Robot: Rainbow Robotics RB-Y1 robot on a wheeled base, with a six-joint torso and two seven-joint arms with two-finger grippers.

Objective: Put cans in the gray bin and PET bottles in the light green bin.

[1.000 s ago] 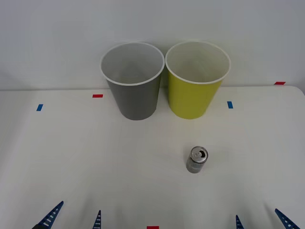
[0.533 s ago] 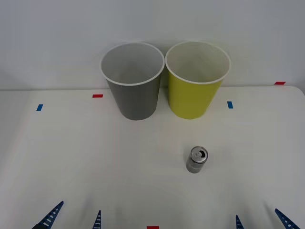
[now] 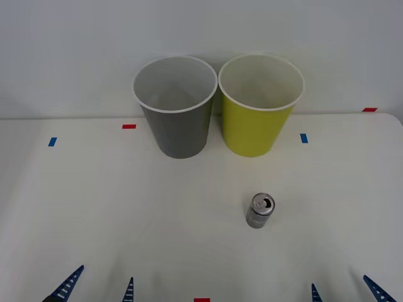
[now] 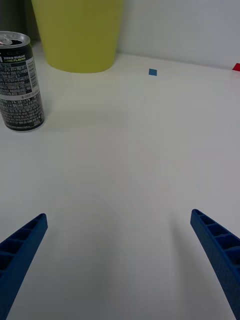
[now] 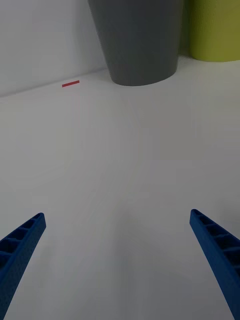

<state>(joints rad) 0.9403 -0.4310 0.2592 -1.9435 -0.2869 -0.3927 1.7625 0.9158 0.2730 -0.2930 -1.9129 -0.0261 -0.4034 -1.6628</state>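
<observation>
The right pincer (image 3: 346, 290) sits low at the near edge of the tabletop (image 3: 94, 207) on the robot's right, its blue ribbed fingers (image 4: 218, 250) spread wide apart with nothing between them. The left pincer (image 3: 96, 289) rests at the near edge on the robot's left, equally wide open and holding nothing; its fingers (image 5: 20, 245) frame bare white surface.

Ahead of the right pincer and slightly toward the robot's left stands the can (image 3: 259, 211), upright on the tabletop, its pull-tab top facing up and dark printed label showing in the right wrist view (image 4: 20, 82). It stands apart from both pincers and clear of the bins.

Farther back, against the white wall, the gray bin (image 3: 175, 107) and the light green bin (image 3: 259, 106) stand upright side by side, rims almost touching, gray on the robot's left. Small red and blue tape marks (image 3: 129, 126) dot the tabletop around them.
</observation>
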